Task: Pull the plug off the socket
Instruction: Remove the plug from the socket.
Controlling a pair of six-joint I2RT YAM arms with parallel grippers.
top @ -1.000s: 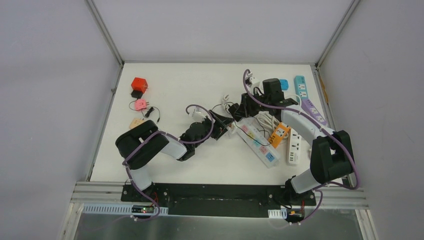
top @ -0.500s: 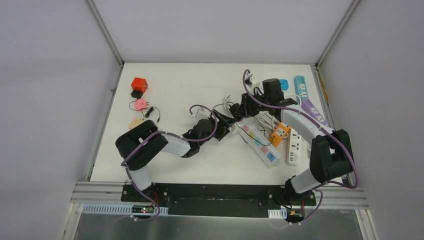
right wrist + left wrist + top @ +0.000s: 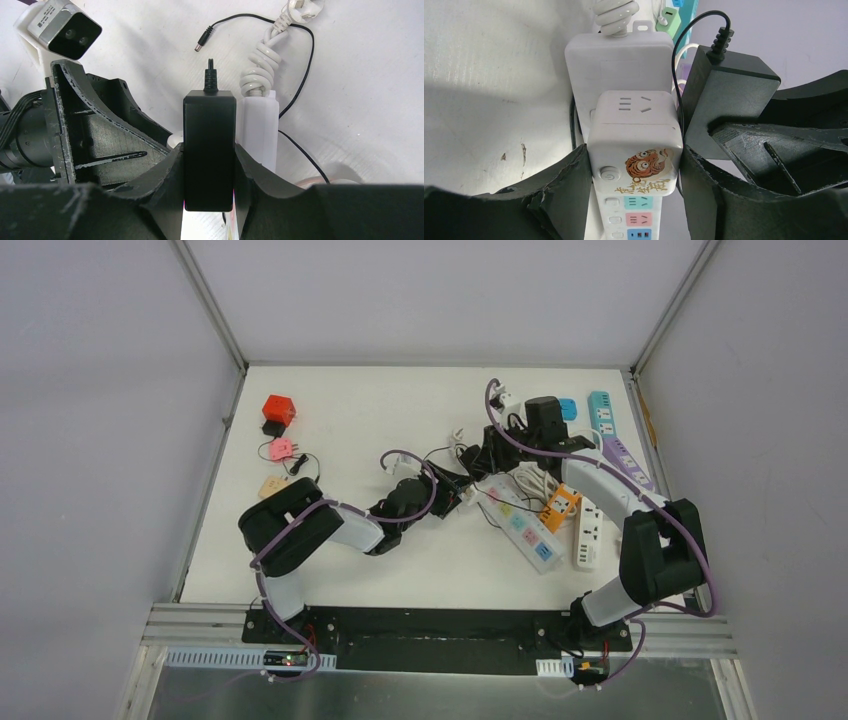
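Note:
A white socket block (image 3: 634, 130) with a tiger sticker and a power button stands between the fingers of my left gripper (image 3: 634, 155). Both pads press its sides, so the gripper is shut on it. A black plug (image 3: 724, 95) with a thin black cord stands against the block's right side. My right gripper (image 3: 209, 155) is shut on this black plug (image 3: 209, 140). In the top view both grippers meet at the upper left end of the strip with coloured sockets (image 3: 520, 530), the left gripper (image 3: 457, 492) from the left. Where the plug joins the socket is hidden.
A white body with a coiled white cable (image 3: 257, 125) lies just beyond the plug. An orange block (image 3: 558, 505), a white strip (image 3: 588, 532), a purple strip (image 3: 628, 462) and a teal strip (image 3: 601, 412) crowd the right side. A red cube (image 3: 278, 408) and a pink plug (image 3: 282, 448) sit far left.
My left gripper has moved right to the strip's end and its jaws have narrowed onto the white block. The right arm has not moved.

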